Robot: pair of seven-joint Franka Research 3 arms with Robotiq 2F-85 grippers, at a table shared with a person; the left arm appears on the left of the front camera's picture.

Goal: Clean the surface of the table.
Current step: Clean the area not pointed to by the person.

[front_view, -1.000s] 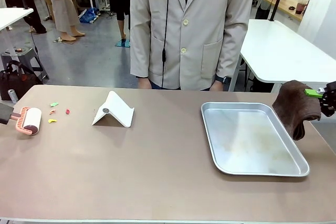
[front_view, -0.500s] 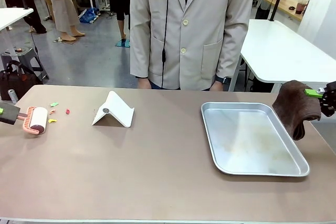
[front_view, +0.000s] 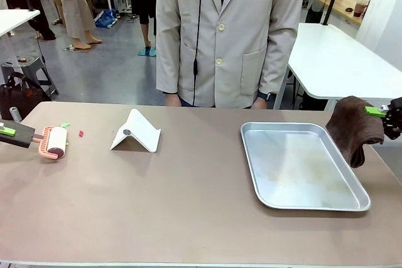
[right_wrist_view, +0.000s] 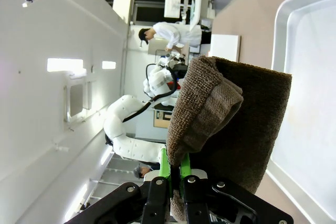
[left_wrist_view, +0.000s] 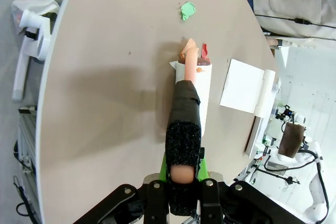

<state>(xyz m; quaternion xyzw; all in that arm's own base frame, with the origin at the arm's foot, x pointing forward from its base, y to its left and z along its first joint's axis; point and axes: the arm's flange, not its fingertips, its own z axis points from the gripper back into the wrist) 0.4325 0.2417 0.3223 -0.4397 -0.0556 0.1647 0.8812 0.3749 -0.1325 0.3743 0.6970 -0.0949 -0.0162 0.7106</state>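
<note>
Front view: left claw (front_view: 7, 132) clamped on lint roller (front_view: 55, 140), its drum on the surface (front_view: 188, 199) near coloured scraps (front_view: 80, 133). Right claw (right_wrist_view: 175, 174) grips brown cloth (front_view: 355, 127) beside the tray (front_view: 251, 155).

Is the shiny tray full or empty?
Empty. The tray shows its bare metal bottom, a little smudged, with nothing lying in it.

The desk (front_view: 188, 211) holds one lint roller (front_view: 55, 140), one white folded stand (front_view: 137, 132), one metal tray (front_view: 301, 167) and two small scraps: one green scrap (front_view: 65, 124), one red scrap (front_view: 80, 133). There is one brown towel (front_view: 353, 128) and one person (front_view: 229, 36) standing at the desk, with others in the background.
</note>
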